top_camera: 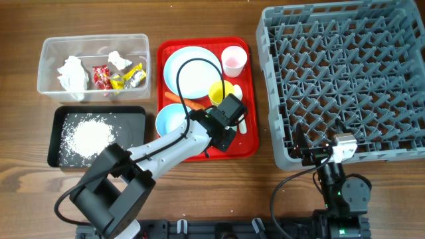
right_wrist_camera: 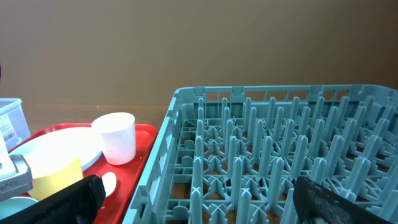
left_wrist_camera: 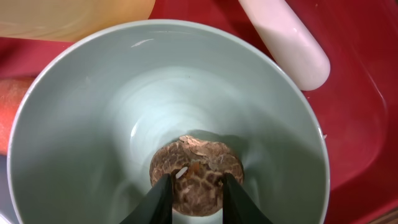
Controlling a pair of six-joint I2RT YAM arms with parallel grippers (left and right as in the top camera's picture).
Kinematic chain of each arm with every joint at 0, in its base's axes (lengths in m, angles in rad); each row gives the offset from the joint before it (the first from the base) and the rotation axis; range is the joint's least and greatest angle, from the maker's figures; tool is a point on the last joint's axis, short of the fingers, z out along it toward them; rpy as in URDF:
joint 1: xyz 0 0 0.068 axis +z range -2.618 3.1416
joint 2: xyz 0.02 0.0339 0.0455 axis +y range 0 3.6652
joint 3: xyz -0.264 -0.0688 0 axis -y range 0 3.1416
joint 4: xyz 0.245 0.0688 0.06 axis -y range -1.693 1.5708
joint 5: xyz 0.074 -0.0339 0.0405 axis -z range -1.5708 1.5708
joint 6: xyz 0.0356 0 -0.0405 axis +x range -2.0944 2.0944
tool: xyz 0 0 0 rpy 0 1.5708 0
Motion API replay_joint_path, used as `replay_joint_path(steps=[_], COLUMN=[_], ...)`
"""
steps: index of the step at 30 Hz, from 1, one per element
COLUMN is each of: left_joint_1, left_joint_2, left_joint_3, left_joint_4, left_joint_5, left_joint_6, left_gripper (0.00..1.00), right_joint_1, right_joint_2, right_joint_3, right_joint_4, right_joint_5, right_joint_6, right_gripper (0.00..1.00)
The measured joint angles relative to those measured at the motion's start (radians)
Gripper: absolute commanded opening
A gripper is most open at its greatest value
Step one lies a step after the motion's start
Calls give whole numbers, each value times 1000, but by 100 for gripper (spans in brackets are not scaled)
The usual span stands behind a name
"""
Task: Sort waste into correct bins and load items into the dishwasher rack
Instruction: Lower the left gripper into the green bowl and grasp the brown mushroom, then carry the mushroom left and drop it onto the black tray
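- Nipping brown lump [left_wrist_camera: 196, 165] between left fingers [left_wrist_camera: 163, 198], deep in pale blue bowl [left_wrist_camera: 93, 124], likely to clear waste before racking.
- Spread wide with nothing between right fingers [right_wrist_camera: 68, 200], dishwasher rack [right_wrist_camera: 249, 155] just ahead.

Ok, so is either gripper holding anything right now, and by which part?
The left gripper pinches the brown lump by its two opposite sides, low in the pale blue bowl. The right gripper is open and holds nothing.

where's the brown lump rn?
Left wrist view: brown lump at the bottom of the blue bowl on the red tray, flanked by the left gripper.
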Motion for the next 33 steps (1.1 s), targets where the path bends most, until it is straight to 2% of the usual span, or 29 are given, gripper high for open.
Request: replay_joint_path(steps=[6,10,13,18,19,20,21,33], left_joint_1=[0,0,0,0,0,0,0,2], left_joint_2=[0,-4,-6,-6,-6,-6,-6,-2], left_joint_3=[11,23,26,26,26,26,26,26], left_joint_4=[-8,-7,-8,-9,-10,-12,-13,-15], left_joint_5=[0,-31,-45,-33,-26,-21,-16,-9], left_joint_6=[0,1,-1,0,-1,-1,0,-1], left_gripper=[36,62,71,75,73,64,61,68], right_joint_1=[0,0,0,0,0,0,0,0], right_joint_2=[0,0,0,0,0,0,0,0], right_joint_3=[0,0,0,0,0,0,0,0], right_joint_4=[0,0,0,0,0,0,0,0], right_joint_5=[0,0,0,0,0,0,0,0], right_joint_6=[0,0,0,0,0,0,0,0], right_gripper=[100,100,100,100,100,100,100,100])
